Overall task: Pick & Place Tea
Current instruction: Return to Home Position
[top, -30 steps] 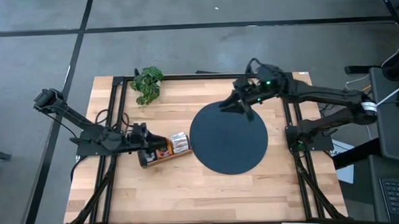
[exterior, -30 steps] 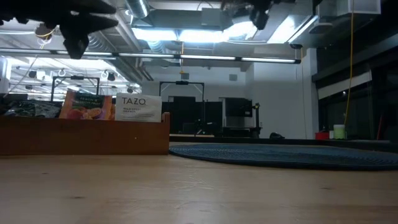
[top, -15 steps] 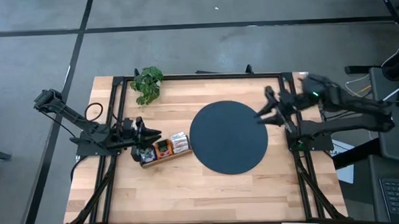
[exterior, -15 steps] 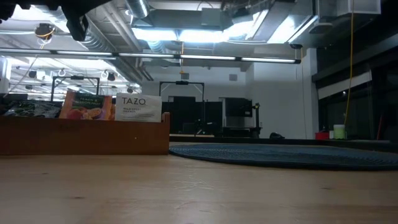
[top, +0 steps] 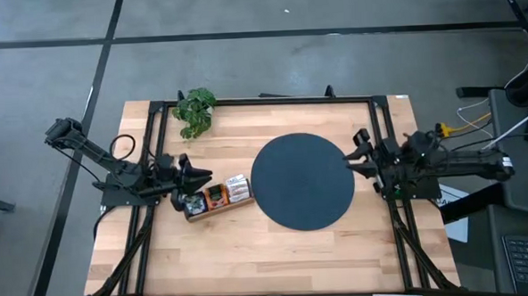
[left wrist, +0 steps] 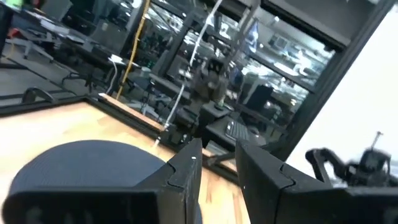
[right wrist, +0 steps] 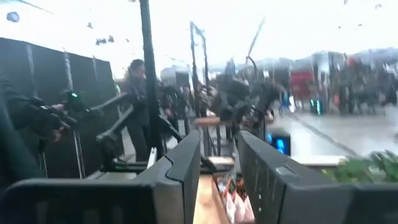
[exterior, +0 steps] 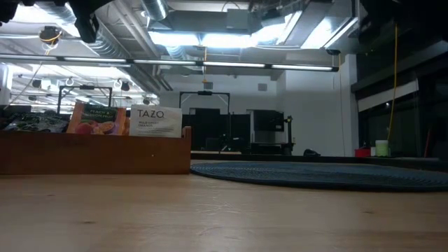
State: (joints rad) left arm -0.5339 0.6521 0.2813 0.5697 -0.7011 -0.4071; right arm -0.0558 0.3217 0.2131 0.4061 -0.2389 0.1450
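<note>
Nearest the table's front edge, the tea [exterior: 155, 120] stands upright in the wooden tray [top: 220, 199], with orange and white sachets showing above its wall. None shows on the dark disc [top: 302, 181] just beyond. The left gripper [top: 203, 177] hangs above the tray's left end, its fingers [left wrist: 186, 177] parted and holding nothing. Across the disc, the right gripper [top: 354, 158] sits at the disc's right rim, likewise parted and empty.

The sorting looks finished, so your job is a clean retreat. Lift the left arm higher before you draw it back, so that no finger clips a sachet or drags the tray. Fold the right arm back along its own side, away from the disc. Move both slowly and leave the fingers as they are. At the far edge, the green plant [top: 194, 109] stands well apart from either path.
</note>
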